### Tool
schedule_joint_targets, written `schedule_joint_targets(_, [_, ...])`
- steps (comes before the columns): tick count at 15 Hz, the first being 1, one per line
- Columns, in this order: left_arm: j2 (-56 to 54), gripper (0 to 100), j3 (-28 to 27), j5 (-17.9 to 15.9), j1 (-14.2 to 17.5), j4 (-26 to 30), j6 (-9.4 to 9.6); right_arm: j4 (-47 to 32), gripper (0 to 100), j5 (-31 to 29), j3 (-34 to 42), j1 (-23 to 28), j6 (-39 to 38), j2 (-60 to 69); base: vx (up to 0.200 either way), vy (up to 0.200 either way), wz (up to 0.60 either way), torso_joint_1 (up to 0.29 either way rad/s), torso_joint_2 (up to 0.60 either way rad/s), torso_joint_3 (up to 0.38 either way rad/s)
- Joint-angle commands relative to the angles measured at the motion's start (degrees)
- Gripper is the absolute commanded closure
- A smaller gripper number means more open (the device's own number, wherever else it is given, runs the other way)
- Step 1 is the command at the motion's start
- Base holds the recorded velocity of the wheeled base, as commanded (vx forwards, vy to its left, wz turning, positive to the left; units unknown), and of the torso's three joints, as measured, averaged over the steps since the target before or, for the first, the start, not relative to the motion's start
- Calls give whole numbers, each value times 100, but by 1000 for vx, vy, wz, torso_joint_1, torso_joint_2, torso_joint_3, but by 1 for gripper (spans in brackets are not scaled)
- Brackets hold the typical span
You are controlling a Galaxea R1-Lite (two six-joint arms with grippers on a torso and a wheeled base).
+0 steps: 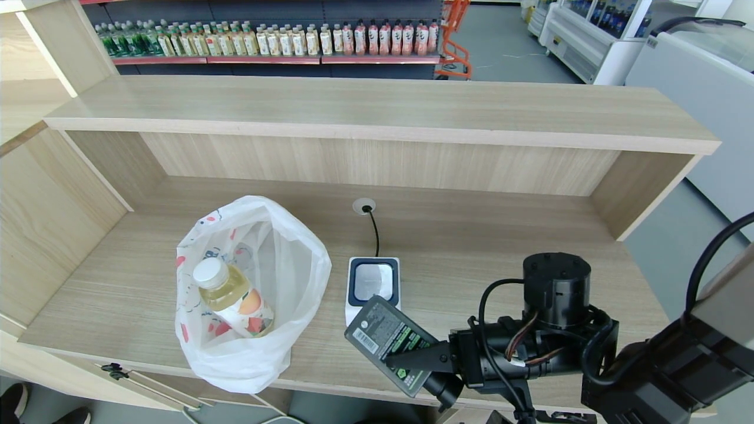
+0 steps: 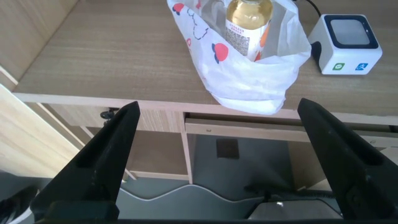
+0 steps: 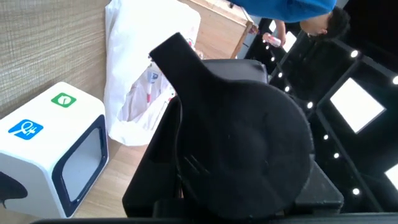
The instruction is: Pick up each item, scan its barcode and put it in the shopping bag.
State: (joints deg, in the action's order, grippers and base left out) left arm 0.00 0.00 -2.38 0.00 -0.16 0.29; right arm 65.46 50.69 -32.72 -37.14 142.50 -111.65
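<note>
My right gripper is shut on a dark flat packet with a white barcode label, held tilted just in front of the white scanner, near the counter's front edge. In the right wrist view the packet shows as a black mass close to the scanner. The white shopping bag stands open left of the scanner, with a capped drink bottle inside. My left gripper hangs open below the counter's front edge, in front of the bag, with nothing between its fingers.
The wooden counter has a raised back ledge and side walls. A black cable runs from the scanner to a hole at the back. A drawer front lies under the counter edge. Bare counter lies right of the scanner.
</note>
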Motion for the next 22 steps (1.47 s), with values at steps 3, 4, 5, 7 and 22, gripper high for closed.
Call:
schedule_joint_targets(3, [9,0,0,0,0,-2,6,-7,100,-604,73,-47,-1672,645,0,0,0,0,0,0])
schedule_joint_targets(4, [9,0,0,0,0,-2,-3,-60,100,-2028,398,-91,-3791,1313,0,0,0,0,0,0])
schedule_joint_targets(5, [9,0,0,0,0,-2,-3,-86,100,-2995,512,-285,-4766,1656,0,0,0,0,0,0])
schedule_joint_targets(7, [9,0,0,0,0,-2,6,-104,100,-3452,565,-408,-6199,1937,0,0,0,0,0,0])
schedule_joint_targets(22, [9,0,0,0,0,-2,6,-2240,100,-3583,11,928,-17062,2798,0,0,0,0,0,0])
